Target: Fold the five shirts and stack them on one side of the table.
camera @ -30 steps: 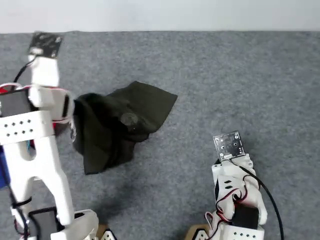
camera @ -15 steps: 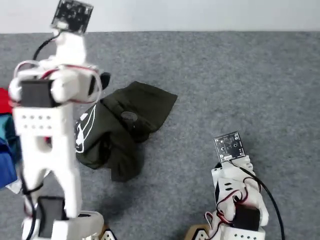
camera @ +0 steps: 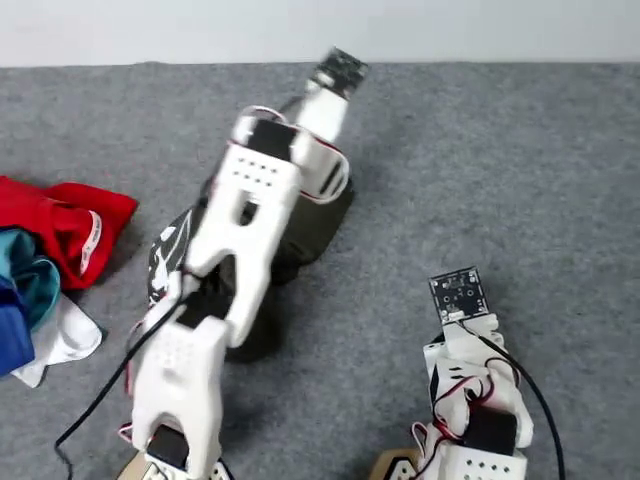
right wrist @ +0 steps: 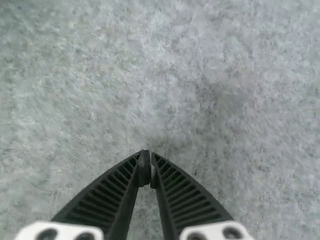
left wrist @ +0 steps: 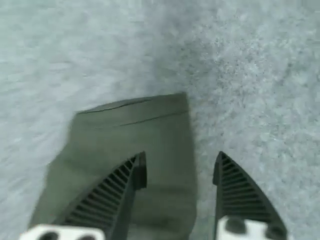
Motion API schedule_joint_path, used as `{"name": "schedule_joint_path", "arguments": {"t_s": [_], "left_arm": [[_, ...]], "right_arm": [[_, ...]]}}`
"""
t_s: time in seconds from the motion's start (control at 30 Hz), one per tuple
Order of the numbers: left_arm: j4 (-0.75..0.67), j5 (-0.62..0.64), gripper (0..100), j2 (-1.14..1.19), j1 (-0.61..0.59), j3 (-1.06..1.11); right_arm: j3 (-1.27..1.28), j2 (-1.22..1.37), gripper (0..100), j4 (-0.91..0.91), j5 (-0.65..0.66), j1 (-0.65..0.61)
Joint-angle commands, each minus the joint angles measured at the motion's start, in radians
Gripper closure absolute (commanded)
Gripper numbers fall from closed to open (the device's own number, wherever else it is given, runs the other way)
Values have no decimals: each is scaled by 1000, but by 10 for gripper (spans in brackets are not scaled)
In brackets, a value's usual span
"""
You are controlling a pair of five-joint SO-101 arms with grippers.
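A dark olive shirt (camera: 312, 232) lies crumpled at the table's middle left, showing a white print (camera: 165, 255). My left arm (camera: 255, 195) stretches over it and hides most of it. In the left wrist view my left gripper (left wrist: 180, 167) is open just above a flat corner of the dark shirt (left wrist: 135, 135), nothing between its fingers. A heap of shirts sits at the left edge: red (camera: 70, 222), teal (camera: 30, 278), blue (camera: 10, 345) and white (camera: 62, 340). My right gripper (right wrist: 149, 171) is shut and empty above bare carpet, near the front edge.
Grey carpet (camera: 500, 170) covers the table, with open room across the right half and the back. The right arm (camera: 472, 385) is folded at the front right. A pale wall runs along the far edge.
My left arm has swung from the left edge rightward over the dark shirt, uncovering the coloured heap. The dark shirt shifted and bunched. The right arm stayed still.
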Motion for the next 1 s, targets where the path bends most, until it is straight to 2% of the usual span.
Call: {"name": "schedule_joint_path", "arguments": {"t_s": [0.0, 0.23, 0.4, 0.73, 0.97], "left_arm": [[-21, 35, 775, 160, 25, -203], [-20, 41, 778, 473, 15, -512], [14, 41, 780, 559, 11, -631], [97, 31, 876, 565, -3, -634], [149, -28, 934, 572, -5, -616]], "right_arm": [[9, -7, 990, -2, 8, 36], [32, -7, 990, -2, 8, 51], [34, -7, 990, -2, 8, 48], [34, -7, 990, -2, 8, 48], [34, -7, 990, -2, 8, 51]]}}
